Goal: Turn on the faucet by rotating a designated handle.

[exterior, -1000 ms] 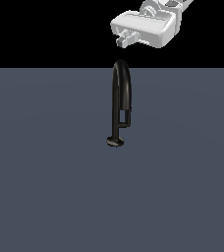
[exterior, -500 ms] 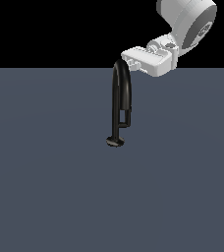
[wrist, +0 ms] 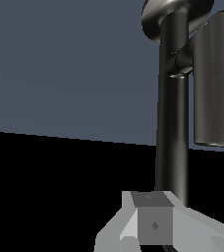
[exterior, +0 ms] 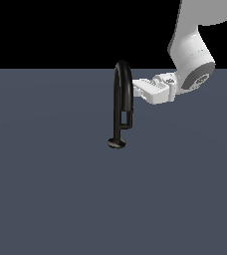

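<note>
- The faucet [exterior: 121, 99] is standing upright mid-counter [exterior: 46, 189], well away from every edge.
- The tool [exterior: 137, 89] is sitting just beside the arch's top; its opening cannot be told.
- The handle [exterior: 127, 119] is standing up beside the pipe.

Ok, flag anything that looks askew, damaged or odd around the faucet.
Nothing stands out. The faucet stands upright on its base, apparently undamaged, on the plain grey surface. The gripper sits beside the arch near its top.
</note>
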